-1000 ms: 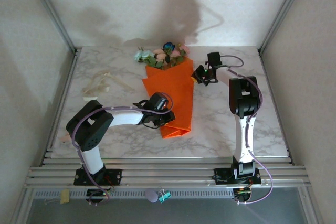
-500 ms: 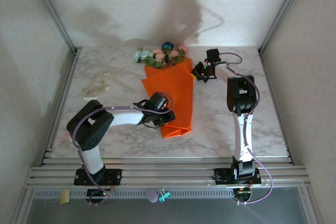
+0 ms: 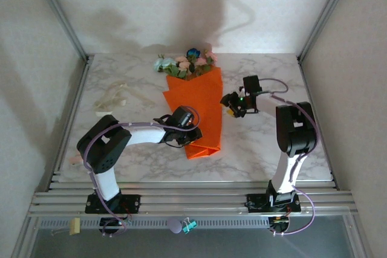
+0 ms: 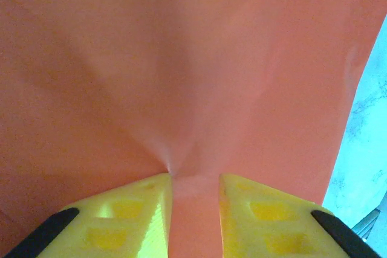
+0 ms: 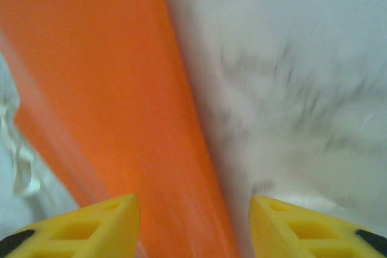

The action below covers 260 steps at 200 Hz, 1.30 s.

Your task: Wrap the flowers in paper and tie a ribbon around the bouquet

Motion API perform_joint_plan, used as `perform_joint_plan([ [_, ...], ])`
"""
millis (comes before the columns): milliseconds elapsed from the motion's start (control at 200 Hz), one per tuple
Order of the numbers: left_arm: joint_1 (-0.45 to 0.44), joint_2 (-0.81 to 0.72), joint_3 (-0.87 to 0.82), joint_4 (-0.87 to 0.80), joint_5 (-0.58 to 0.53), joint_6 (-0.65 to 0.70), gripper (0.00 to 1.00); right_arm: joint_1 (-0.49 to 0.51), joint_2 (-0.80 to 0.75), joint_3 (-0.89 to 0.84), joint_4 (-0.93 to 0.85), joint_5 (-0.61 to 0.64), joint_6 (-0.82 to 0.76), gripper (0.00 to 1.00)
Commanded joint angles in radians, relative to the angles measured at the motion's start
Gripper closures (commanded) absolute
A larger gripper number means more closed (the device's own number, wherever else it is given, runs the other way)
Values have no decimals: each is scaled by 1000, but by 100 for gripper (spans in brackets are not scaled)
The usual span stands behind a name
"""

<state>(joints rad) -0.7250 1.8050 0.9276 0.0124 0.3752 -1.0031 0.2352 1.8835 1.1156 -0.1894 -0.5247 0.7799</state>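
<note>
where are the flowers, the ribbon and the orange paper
flowers (image 3: 186, 63), top view, on the pink blooms mid-bunch
ribbon (image 3: 113, 96), top view, on its crumpled loop
paper (image 3: 196, 104), top view, on the flat middle of the sheet

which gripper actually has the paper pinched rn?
The left gripper: its yellow fingers pinch a fold of the orange paper. The right gripper stands open over the paper's long edge, gripping nothing.

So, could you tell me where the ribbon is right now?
In the top view, the ribbon lies loose on the table, towards its left side, left of the orange paper.
</note>
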Motion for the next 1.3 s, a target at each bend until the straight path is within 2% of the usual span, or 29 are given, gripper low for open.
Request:
perform_joint_plan([
  [0, -2, 39, -7, -69, 7, 29, 73, 18, 39, -64, 88, -141, -70, 50],
  [85, 1, 39, -10, -78, 7, 39, 73, 19, 80, -55, 87, -158, -84, 52],
  [180, 4, 36, -9, -86, 7, 47, 73, 20, 125, -32, 90, -156, -81, 63],
  [210, 5, 34, -9, -89, 7, 50, 73, 18, 129, -32, 112, -155, -77, 71],
  [265, 6, 36, -7, -93, 6, 53, 73, 7, 131, -33, 177, -156, -51, 97],
  [280, 6, 36, -7, -94, 5, 54, 73, 4, 133, -32, 195, -161, -41, 100],
  [385, 7, 37, -9, -98, 4, 58, 73, -14, 146, 4, 272, -174, -8, 100],
  [445, 7, 37, -9, -101, 4, 60, 73, -21, 158, 23, 320, -182, 7, 70],
  [470, 7, 38, -9, -102, 4, 61, 73, -26, 165, 36, 338, -185, 15, 61],
  [511, 7, 37, -10, -104, 4, 61, 73, -31, 185, 55, 367, -188, 32, 53],
  [556, 7, 37, -12, -104, 4, 60, 73, -37, 218, 87, 391, -194, 53, 51],
  [606, 7, 37, -13, -107, 5, 64, 73, -40, 263, 134, 398, -198, 69, 52],
  [686, 7, 36, -15, -111, 7, 65, 73, -40, 338, 217, 399, -201, 93, 61],
  [711, 7, 35, -14, -112, 5, 66, 74, -40, 357, 237, 401, -201, 101, 69],
  [766, 9, 34, -16, -117, 4, 67, 73, -43, 383, 257, 416, -189, 114, 96],
  [786, 9, 34, -17, -115, 4, 67, 73, -44, 386, 260, 421, -182, 116, 100],
  [896, 10, 31, -19, -118, 4, 67, 74, -54, 394, 266, 463, -157, 127, 100],
  [956, 10, 30, -22, -120, 4, 67, 74, -59, 402, 271, 498, -155, 140, 70],
  [986, 10, 29, -24, -121, 5, 66, 74, -59, 411, 281, 513, -158, 147, 60],
  [1021, 10, 28, -25, -121, 6, 66, 74, -60, 423, 297, 525, -162, 155, 54],
  [1061, 10, 28, -26, -123, 7, 66, 74, -59, 441, 321, 529, -164, 165, 53],
  [1101, 10, 28, -27, -125, 7, 69, 74, -59, 459, 344, 542, -168, 179, 57],
  [1166, 12, 28, -29, -127, 8, 70, 74, -60, 495, 383, 554, -166, 208, 79],
  [1236, 13, 30, -32, -126, 10, 71, 74, -59, 525, 417, 565, -157, 233, 98],
  [1296, 14, 28, -33, -127, 11, 70, 74, -59, 540, 431, 577, -140, 250, 100],
])
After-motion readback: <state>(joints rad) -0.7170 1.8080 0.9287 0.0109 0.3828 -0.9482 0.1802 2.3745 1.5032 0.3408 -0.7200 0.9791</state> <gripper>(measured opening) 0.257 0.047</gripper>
